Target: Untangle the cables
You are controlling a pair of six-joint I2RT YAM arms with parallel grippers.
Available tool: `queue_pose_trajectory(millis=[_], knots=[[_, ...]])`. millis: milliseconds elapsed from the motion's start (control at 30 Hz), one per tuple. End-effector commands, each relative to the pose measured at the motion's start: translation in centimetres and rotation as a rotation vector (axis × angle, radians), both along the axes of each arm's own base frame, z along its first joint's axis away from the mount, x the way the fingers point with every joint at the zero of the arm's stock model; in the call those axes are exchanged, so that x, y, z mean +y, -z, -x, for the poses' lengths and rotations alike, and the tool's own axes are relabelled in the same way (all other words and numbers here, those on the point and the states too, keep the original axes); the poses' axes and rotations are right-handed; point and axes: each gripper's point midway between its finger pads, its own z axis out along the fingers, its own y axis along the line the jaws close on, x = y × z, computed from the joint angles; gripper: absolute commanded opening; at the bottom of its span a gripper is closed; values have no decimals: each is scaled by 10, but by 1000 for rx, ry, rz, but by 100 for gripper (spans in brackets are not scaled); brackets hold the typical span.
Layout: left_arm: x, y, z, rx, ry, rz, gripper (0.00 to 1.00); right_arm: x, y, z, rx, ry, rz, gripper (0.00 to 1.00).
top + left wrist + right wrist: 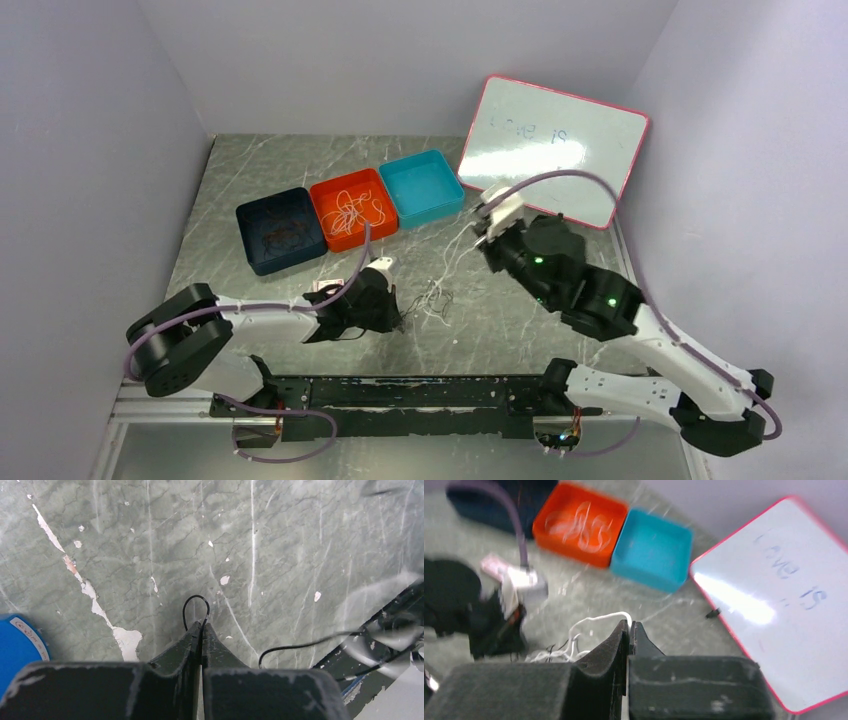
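Here the white cable [596,619] slants from the tangle [432,298] up to right fingers [611,645].

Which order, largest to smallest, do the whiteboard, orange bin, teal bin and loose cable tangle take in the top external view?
1. whiteboard
2. orange bin and teal bin: they look alike in size, so not ranked against each other
3. cable tangle, smallest
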Motion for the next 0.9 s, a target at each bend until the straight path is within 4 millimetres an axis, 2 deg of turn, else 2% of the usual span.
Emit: queue_pose_trajectory(millis=[0, 133, 233, 367, 600, 867], knots=[[9, 15, -2, 17, -37, -43, 7, -38, -100, -8, -195, 181, -255, 0], [8, 24, -1, 34, -34, -59, 7, -60, -166, 0, -325, 212, -435, 0], [7, 30, 0, 47, -33, -65, 7, -78, -203, 7, -402, 232, -531, 0], [8, 35, 2, 61, -33, -69, 7, -101, -241, 15, -502, 267, -613, 0], [10, 46, 4, 80, -33, -91, 7, -144, -280, 26, -633, 377, -668, 0], [12, 55, 6, 95, -39, -105, 7, -188, -311, 41, -739, 485, -699, 0]])
